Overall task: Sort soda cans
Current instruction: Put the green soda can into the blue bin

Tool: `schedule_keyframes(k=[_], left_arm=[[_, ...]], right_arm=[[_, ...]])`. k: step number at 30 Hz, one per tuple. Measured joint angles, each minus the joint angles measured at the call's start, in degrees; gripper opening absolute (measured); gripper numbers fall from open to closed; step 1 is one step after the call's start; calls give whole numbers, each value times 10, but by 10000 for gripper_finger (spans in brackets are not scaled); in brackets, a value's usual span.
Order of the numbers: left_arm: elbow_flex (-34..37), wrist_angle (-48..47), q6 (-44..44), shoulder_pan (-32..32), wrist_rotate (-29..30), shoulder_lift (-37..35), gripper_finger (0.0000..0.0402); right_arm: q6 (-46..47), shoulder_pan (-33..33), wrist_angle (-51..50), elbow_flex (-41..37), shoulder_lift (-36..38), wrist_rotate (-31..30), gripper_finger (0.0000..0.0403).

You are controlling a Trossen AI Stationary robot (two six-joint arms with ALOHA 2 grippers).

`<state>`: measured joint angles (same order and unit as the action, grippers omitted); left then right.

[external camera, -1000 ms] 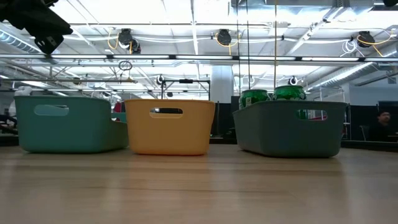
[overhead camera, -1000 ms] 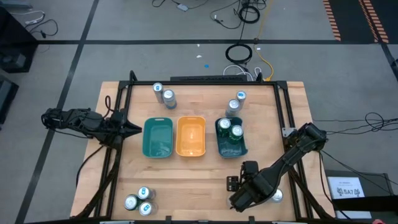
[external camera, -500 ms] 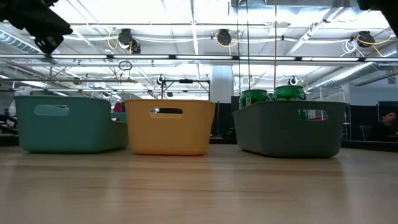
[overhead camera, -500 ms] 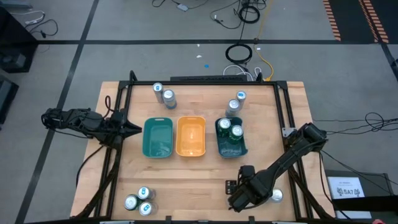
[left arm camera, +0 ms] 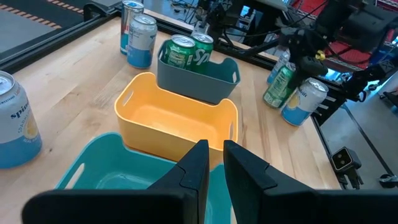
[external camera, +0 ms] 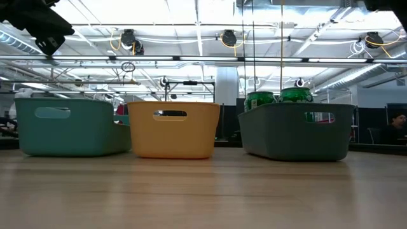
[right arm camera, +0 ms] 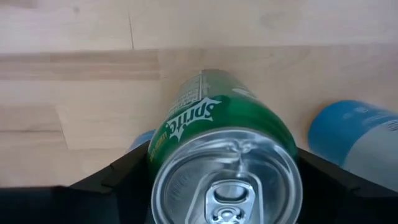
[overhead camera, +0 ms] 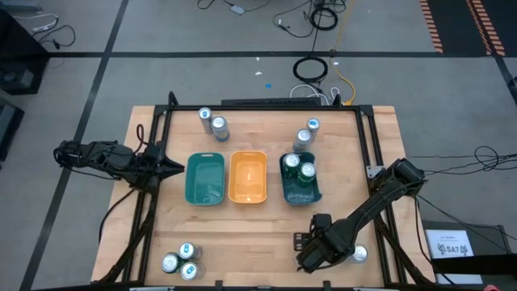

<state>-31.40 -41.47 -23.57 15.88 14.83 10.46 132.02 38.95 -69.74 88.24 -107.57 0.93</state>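
While left gripper waits at counter edge, fingers shut on nothing, right gripper straddles green Sprite can near front-right corner, fingers flanking it, grip unclear.

Robotics laboratory in a large open industrial hall. A wooden desk with a dark metal frame stands on grey carpet tiles marked by dark seams; loose cables lie coiled on the floor at 12 o'clock from the desk, and more trail at 3 o'clock. The level view shows an exposed ceiling with bright strip lighting, bare pipes and hanging cable loops. A person sits in the far background at 3 o'clock.
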Motion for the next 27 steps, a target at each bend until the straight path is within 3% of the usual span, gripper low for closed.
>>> schedule_keyframes(k=[7, 13, 21, 27], left_arm=[[0, 0, 0, 0, 0, 0, 59], [0, 0, 0, 0, 0, 0, 59], [0, 0, 0, 0, 0, 0, 59], [0, 0, 0, 0, 0, 0, 59]], right_arm=[[-26, -22, -103, 52, 62, -97, 283], [-144, -85, -134, 99, 96, -190, 284], [-346, -217, -155, 97, 98, -158, 286], [-431, -267, -92, 43, 97, -117, 286]])
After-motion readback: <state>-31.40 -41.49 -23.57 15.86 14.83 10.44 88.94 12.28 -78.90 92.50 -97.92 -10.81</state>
